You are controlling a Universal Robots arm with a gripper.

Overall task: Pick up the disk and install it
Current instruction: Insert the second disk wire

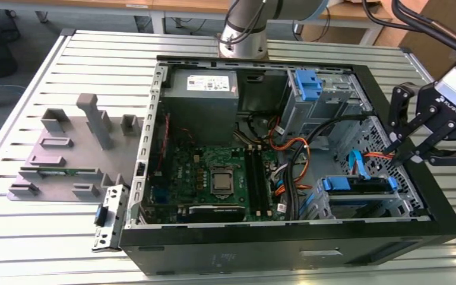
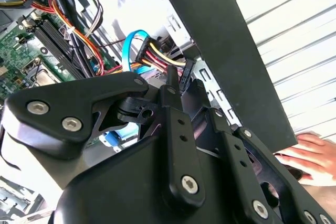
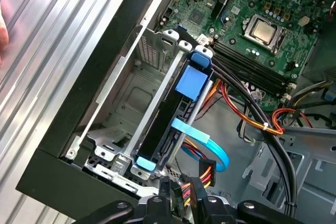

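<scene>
The disk (image 1: 357, 184) sits on edge in the metal drive cage (image 1: 386, 205) at the case's front corner, on the exterior view's right. Its dark body (image 3: 160, 129) stands between blue rails, with a blue tab (image 3: 192, 81) at one end. My gripper (image 1: 407, 159) hangs just above the case's right wall, beside the cage and apart from the disk. Its fingers (image 2: 173, 90) stand close together with a black plug of the power wires between them. In the first wrist view the gripper (image 3: 181, 200) is over a bundle of yellow, red and black power wires (image 3: 206, 172) and a light blue data cable (image 3: 202, 142).
The open black computer case (image 1: 291, 252) lies on a slatted metal table (image 1: 38, 249). Inside are a green motherboard (image 1: 212, 178), a grey power supply (image 1: 202, 89) and loose cables. A grey fixture plate (image 1: 69, 148) lies on the exterior view's left. A person's hand (image 2: 315, 156) rests on the table beside the case.
</scene>
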